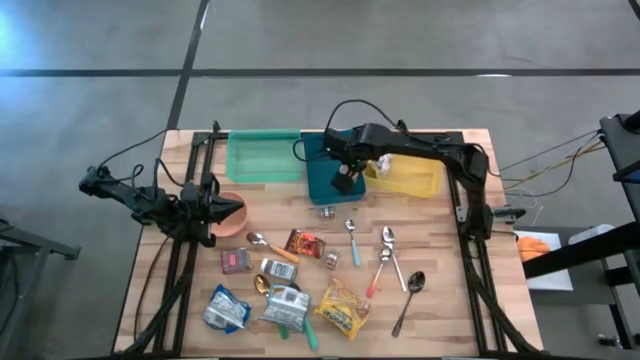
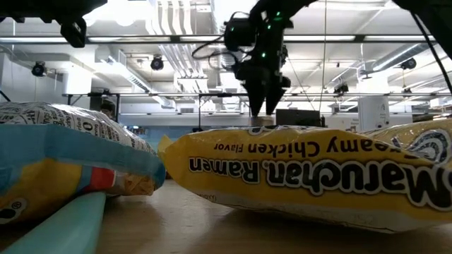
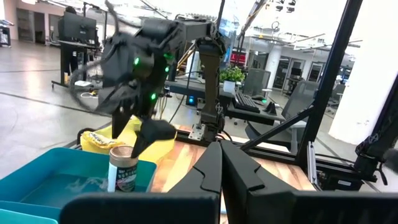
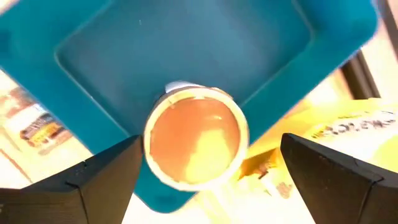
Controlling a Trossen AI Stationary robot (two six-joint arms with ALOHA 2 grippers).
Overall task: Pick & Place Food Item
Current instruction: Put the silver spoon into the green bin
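Observation:
A small round can (image 4: pixel 196 146) with a tan lid and a printed label (image 3: pixel 123 169) stands upright on its base inside the teal bin (image 4: pixel 186 56), near the bin's side that faces the yellow bin. My right gripper (image 4: pixel 208 155) hangs above it, pointing steeply down and open. Its fingers stand wide on either side of the can and clear of it, as the left wrist view also shows for the right gripper (image 3: pixel 149 134). In the high view the right gripper (image 1: pixel 343 180) covers the can. My left gripper (image 1: pixel 225 212) waits shut at the table's left, level, beside a pink bowl (image 1: pixel 235 222).
A green bin (image 1: pixel 263 157) and a yellow bin (image 1: pixel 405 178) holding a yellow packet flank the teal bin (image 1: pixel 320 182) at the far edge. Food packets, small tins and spoons (image 1: pixel 388 245) are scattered over the near half. A Maruchan ramen packet (image 2: pixel 318 169) fills the low view.

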